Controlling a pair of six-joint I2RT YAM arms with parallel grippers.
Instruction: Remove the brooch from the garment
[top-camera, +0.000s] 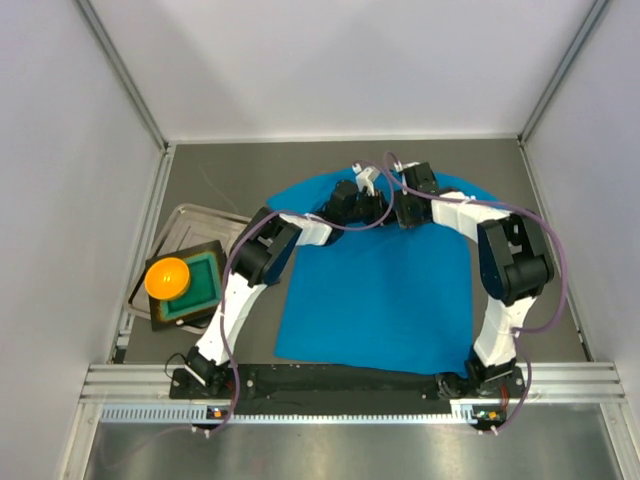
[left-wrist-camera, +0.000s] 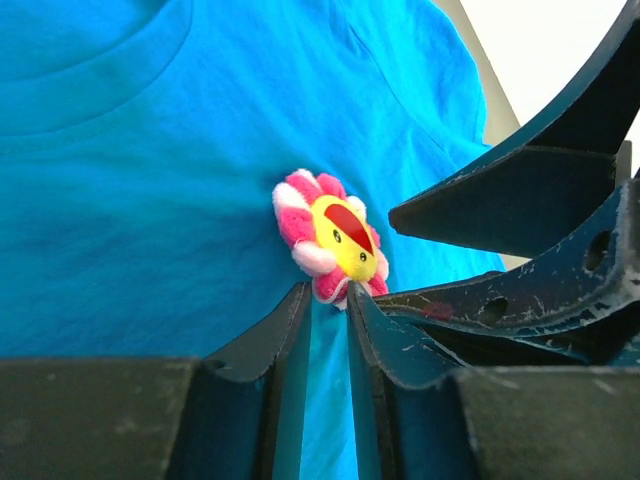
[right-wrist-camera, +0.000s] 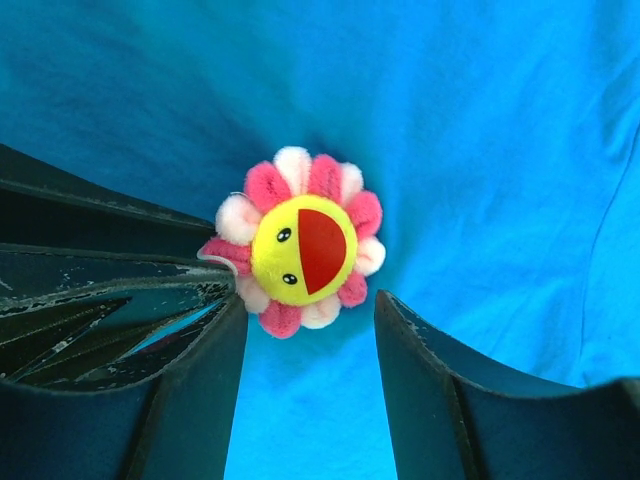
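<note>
From above, the garment (top-camera: 380, 290) lies flat on the grey surface (top-camera: 240, 170). Both arms reach to its chest, just below the collar. The left end effector (top-camera: 376, 211) and the right end effector (top-camera: 401, 214) meet there and hide the brooch in this view. A tray (top-camera: 185, 215) with an orange bowl (top-camera: 167, 277) sits well apart on the left.

In the left wrist view, the brooch (left-wrist-camera: 330, 235) sits on the blue cloth, its face tilted. The left fingers are drawn close together just under it, with a thin strip of shirt between them. I judge them slightly open at the flower's edge petals, not clenched on the cloth.

In the right wrist view, the brooch (right-wrist-camera: 300, 245) lies just beyond the right fingers (right-wrist-camera: 420, 380). They stand released, and the gap between them is about as wide as the flower.

The step in hand is taking hold of the flower. The right arm should advance until the petals sit between its fingers, then grip the plush body rather than the cloth behind. The pull should run away from the left fingers. If the shirt tents upward, the fastening probably has not let go.
</note>
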